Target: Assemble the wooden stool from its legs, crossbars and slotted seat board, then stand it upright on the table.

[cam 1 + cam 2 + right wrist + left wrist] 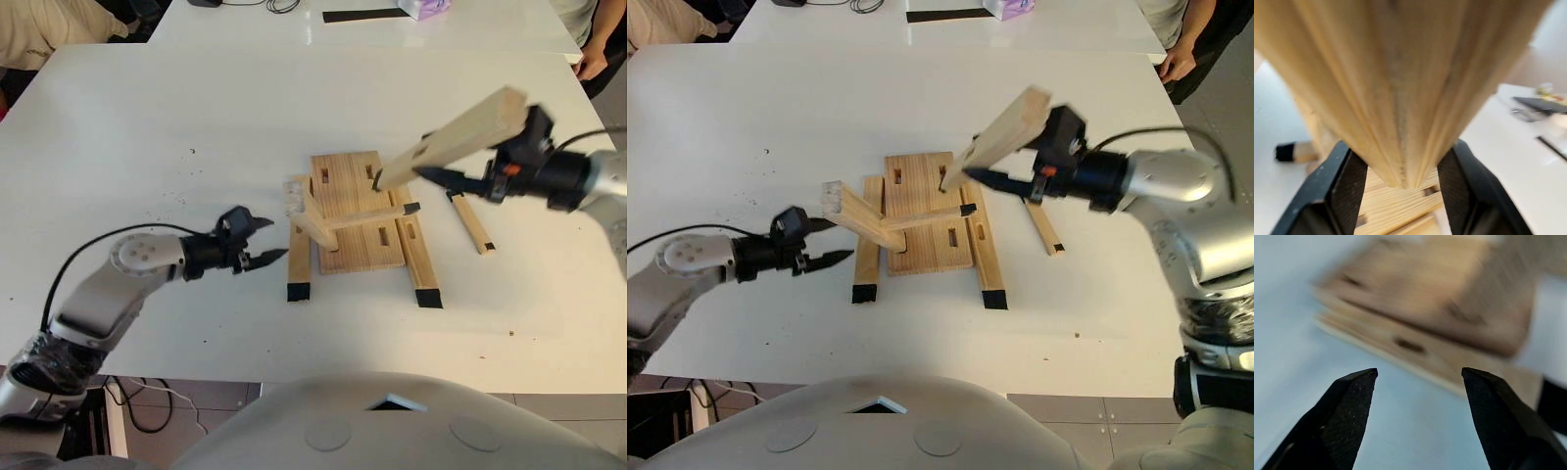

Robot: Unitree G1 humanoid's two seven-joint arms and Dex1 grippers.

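Observation:
The slotted seat board (343, 196) lies flat mid-table between two legs (299, 259) (419, 257) with black tips. A third leg (312, 219) stands tilted at its left edge, joined to a crossbar (370, 216) that runs across the board. My right gripper (438, 176) is shut on a fourth leg (456, 139). It holds the leg slanted above the board, lower end at a slot; the right wrist view shows that leg (1400, 98) between the fingers (1347, 193). My left gripper (263, 242) hangs open just left of the board, holding nothing (1418, 377).
A loose crossbar (472, 223) lies on the table right of the board. Wide bare white table (196, 108) stretches behind and to the left. A second table (294, 24) with small items stands behind, and people stand at the far corners.

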